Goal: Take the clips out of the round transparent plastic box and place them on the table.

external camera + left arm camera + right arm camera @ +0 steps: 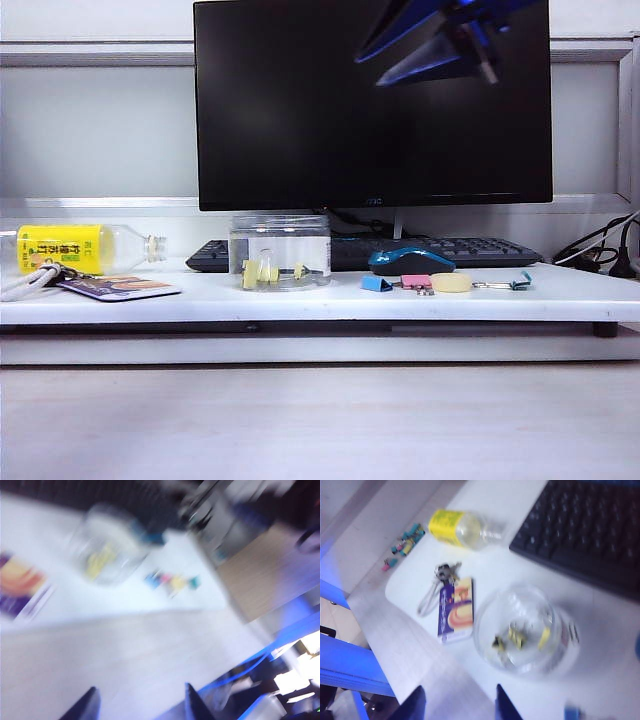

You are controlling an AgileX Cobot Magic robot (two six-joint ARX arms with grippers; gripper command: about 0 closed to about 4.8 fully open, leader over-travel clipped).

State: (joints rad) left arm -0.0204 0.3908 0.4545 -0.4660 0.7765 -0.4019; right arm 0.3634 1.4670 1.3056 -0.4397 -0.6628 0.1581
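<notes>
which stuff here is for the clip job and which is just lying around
For the job:
- pale-yellow clips
- round transparent plastic box
- table

Lying about:
- bottle
- keyboard
- mouse
- coloured clips
- pale-yellow clip outside the box
- card

1 round transparent plastic box (280, 250) stands on the tabletop (300, 298), holding about 3 pale-yellow clips (260, 272); the exact number is hard to tell through the plastic. Right of it lie 3 coloured clips: 1 blue clip (376, 284), 1 pink clip (415, 282) and 1 teal clip (520, 282), plus 1 pale-yellow clip. There is 1 mouse (410, 261), 1 keyboard (440, 250) and 1 monitor (372, 100). At the far left lie 1 bottle (85, 248) with a yellow label, 1 card (118, 288) and 1 bunch of keys (445, 572). 2 end effectors show, 1 left end effector (142, 705) and 1 right end effector (460, 702), both with jaws apart and holding nothing
</notes>
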